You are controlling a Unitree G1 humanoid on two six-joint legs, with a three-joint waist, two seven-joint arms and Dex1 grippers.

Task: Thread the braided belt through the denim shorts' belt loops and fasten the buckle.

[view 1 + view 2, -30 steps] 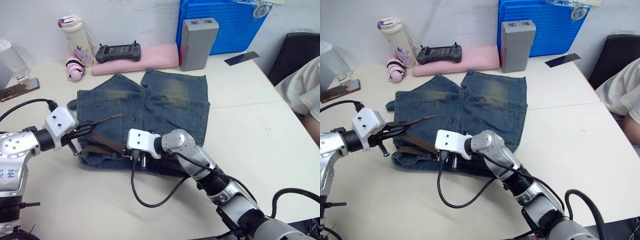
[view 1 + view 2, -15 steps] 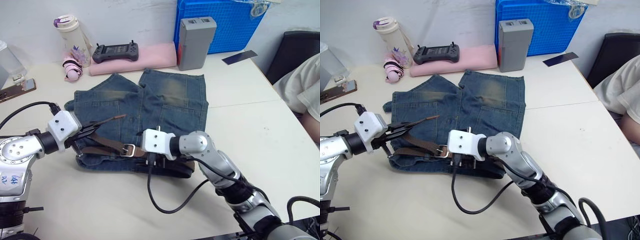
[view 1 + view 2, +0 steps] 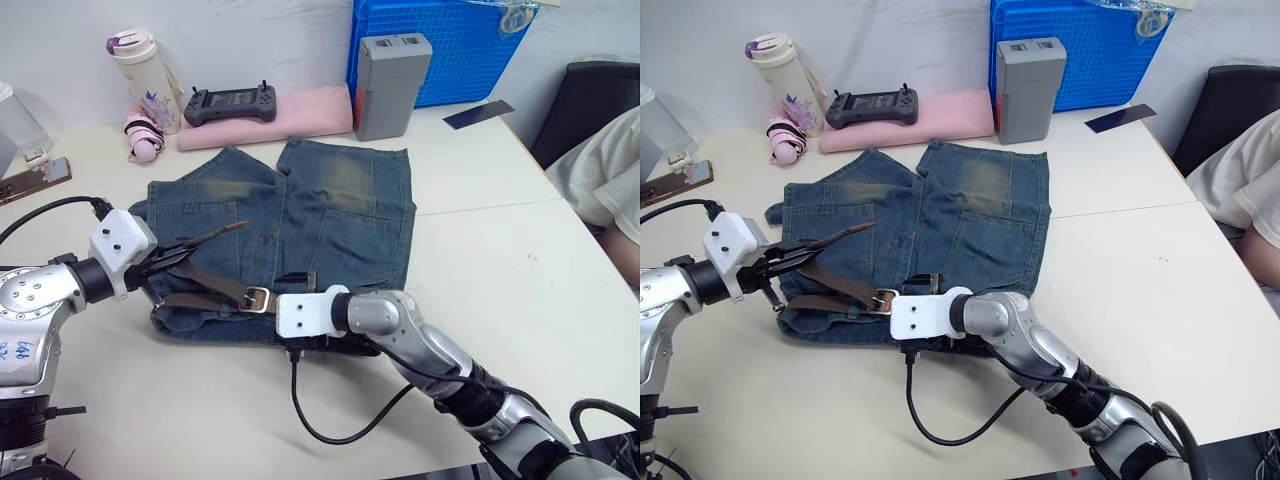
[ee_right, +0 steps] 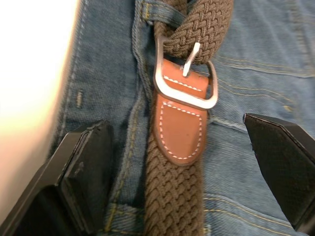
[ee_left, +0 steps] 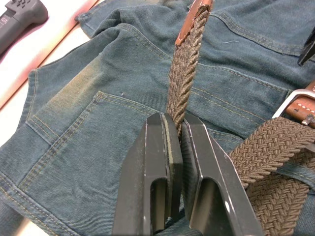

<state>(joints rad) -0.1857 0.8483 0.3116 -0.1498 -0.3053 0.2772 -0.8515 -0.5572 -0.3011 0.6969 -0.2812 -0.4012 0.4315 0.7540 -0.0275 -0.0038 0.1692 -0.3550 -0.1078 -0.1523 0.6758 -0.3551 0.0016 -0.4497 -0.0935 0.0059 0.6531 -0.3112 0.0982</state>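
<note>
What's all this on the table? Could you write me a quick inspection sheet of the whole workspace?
Surface: cream table, bare on the robot's right.
Job's things: denim shorts lying flat; braided belt along the waistband, buckle with its pin over the weave.
Clutter: bottle, game controller on a pink pad, grey box, blue crate, phone.
Grippers: left gripper shut on the belt's tail, tan tip raised; right gripper open, fingers either side of the buckle.
Cables: black cable looping from the right wrist.
Surroundings: a person's sleeve and a dark chair at the table's right edge.
</note>
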